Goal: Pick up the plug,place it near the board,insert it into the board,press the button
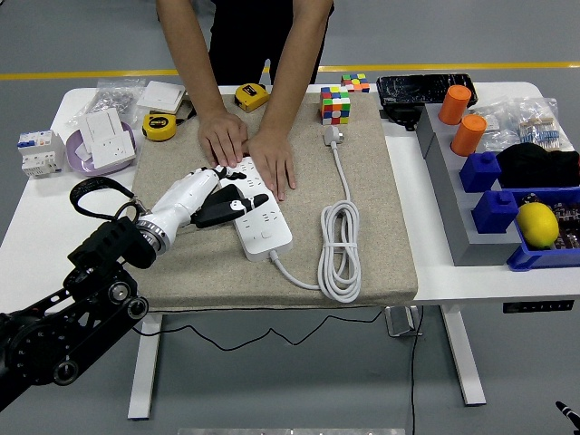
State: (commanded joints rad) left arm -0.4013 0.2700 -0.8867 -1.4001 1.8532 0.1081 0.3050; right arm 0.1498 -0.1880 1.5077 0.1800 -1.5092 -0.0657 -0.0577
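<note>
A white power strip (259, 216) lies at an angle on the beige mat (381, 208). Its cable runs to a coil (340, 246) and ends in the white plug (333, 136), which rests loose on the mat by the Rubik's cube. My left hand (225, 196), white with black fingers, hovers over the strip's left side. Its fingers (237, 188) are spread above the sockets and hold nothing. A person across the table presses both hands (246, 147) flat on the strip's far end. Only a small dark tip (566, 412) shows at the lower right corner.
Two yellow tape measures (160, 126), wall sockets (107, 136) and a breaker (39, 149) sit at the left. A Rubik's cube (335, 105) stands behind the plug. Orange cylinders (468, 134), blue bins (544, 227) and a lemon (537, 224) fill the right side.
</note>
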